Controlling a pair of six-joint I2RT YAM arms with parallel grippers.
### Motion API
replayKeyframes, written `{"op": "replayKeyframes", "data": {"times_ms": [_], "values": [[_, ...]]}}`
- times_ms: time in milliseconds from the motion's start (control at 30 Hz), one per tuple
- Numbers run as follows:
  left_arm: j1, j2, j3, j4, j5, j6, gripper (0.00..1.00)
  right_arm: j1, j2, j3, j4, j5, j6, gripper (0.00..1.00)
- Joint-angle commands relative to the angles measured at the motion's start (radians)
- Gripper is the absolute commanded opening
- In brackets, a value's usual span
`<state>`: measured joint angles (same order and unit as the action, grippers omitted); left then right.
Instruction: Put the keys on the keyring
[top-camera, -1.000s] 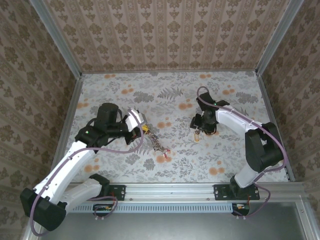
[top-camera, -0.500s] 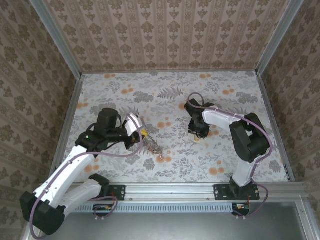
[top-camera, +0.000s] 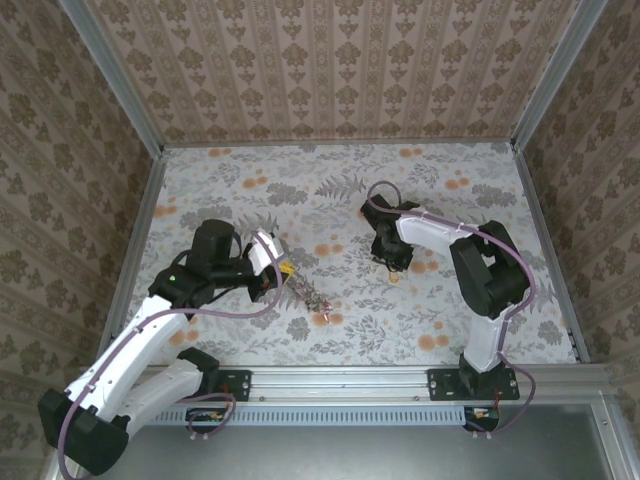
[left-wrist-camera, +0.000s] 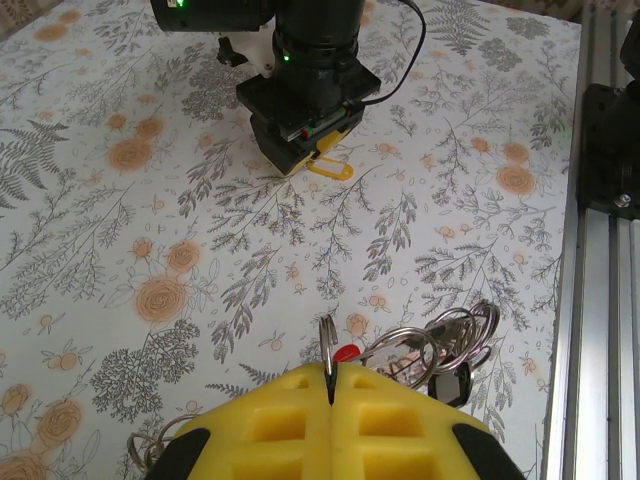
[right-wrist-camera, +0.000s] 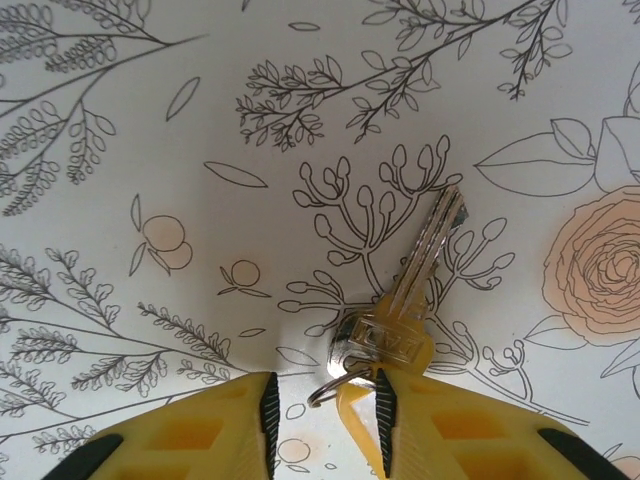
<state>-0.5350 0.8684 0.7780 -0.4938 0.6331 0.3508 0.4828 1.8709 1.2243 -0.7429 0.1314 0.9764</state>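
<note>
In the top view, the keyring sits left of centre at the tip of the left pincer, its bunch hanging toward the lower right in the air. A single key lies right of centre, well apart from it and just below the right pincer. In the right wrist view, the key's head lies at lower centre between the fingers, with the blade pointing to the upper right.

Soft, even, bright light; weak shadow left of the key on the table. Key sharp; right gripper just below it blurred. Blade glare, perhaps.
</note>
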Motion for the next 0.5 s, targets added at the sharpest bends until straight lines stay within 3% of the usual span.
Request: {"op": "replayKeyframes", "data": {"times_ms": [0,467], "values": [[0.004,-0.020,-0.009,0.026,0.037,-0.013,0.00,0.009,0.012,0.003,-0.047,0.046,0.011,0.33],[0.005,-0.007,-0.007,0.036,0.034,-0.012,0.00,0.007,-0.002,0.004,-0.072,0.076,-0.030,0.16]]}}
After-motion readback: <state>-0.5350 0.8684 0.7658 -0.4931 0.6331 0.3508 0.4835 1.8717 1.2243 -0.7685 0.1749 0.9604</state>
